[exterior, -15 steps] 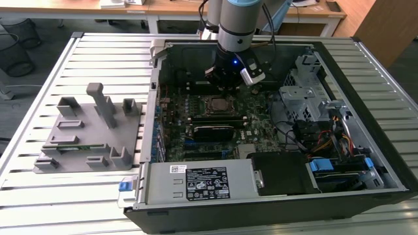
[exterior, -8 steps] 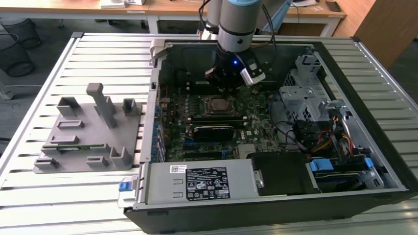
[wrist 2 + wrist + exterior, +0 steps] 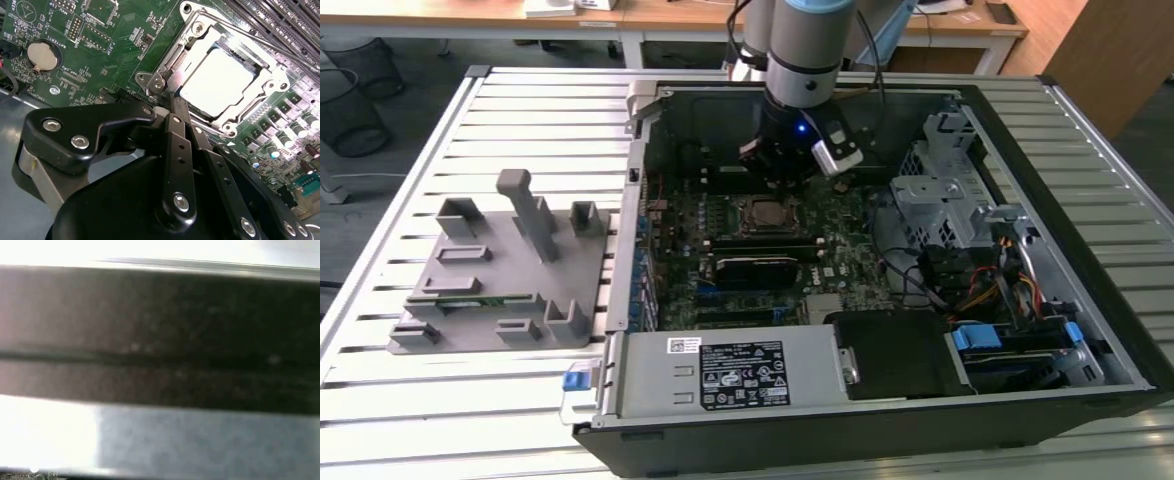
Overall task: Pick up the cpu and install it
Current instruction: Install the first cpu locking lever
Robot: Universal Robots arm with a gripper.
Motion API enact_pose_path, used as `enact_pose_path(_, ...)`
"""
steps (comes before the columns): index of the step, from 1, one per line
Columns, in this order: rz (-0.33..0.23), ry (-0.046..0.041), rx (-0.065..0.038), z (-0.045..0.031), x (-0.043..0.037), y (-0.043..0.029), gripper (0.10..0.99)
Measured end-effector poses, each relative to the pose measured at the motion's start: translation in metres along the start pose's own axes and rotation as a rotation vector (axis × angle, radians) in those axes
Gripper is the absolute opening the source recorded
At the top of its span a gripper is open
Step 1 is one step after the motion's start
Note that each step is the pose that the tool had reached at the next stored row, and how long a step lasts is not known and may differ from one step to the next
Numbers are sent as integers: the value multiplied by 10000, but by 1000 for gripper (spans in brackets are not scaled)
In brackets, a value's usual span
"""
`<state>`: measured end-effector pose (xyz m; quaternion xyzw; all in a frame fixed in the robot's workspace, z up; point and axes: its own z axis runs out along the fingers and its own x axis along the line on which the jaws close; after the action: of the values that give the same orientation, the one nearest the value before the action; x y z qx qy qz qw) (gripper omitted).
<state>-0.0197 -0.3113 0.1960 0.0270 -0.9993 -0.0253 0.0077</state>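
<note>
Cpu [image 3: 216, 80]: silvery square, seated flat in the motherboard socket [image 3: 272, 82], just beyond the fingertips, apart from them. Gripper [image 3: 170, 102]: fingers [image 3: 175, 112] clenched together, grasping nothing, poised at the socket's corner. Motherboard [image 3: 767, 235]: inside open computer case [image 3: 1067, 130]. Grey fixture block [image 3: 500, 270]: on the slatted desk [image 3: 440, 400], well apart.

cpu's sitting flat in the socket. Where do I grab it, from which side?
Probably two opposite edges of the cpu, coming straight down from above: it lies flat inside the socket frame, so only its top and thin edges are exposed.
</note>
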Motion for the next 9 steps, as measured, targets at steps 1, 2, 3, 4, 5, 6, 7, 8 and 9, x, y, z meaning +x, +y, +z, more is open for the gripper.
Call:
enact_pose_path(1,0,-1,-2,4,-3,0,106)
enact_pose_path(2,-1,0,-2,4,-5,0,106)
enact_pose_path(3,-1,0,-1,4,-7,0,106)
enact_pose_path(4,-1,0,-3,5,-8,-1,106)
enact_pose_path(5,-1,-1,-17,5,-8,-1,106)
enact_pose_path(6,-3,-5,-69,5,-9,-2,106)
enact_pose_path(7,-5,-4,-148,-2,-5,-8,106)
enact_pose_path(8,-7,-8,-271,-1,-6,-7,106)
enact_pose_path(9,-8,-24,-416,7,-9,0,106)
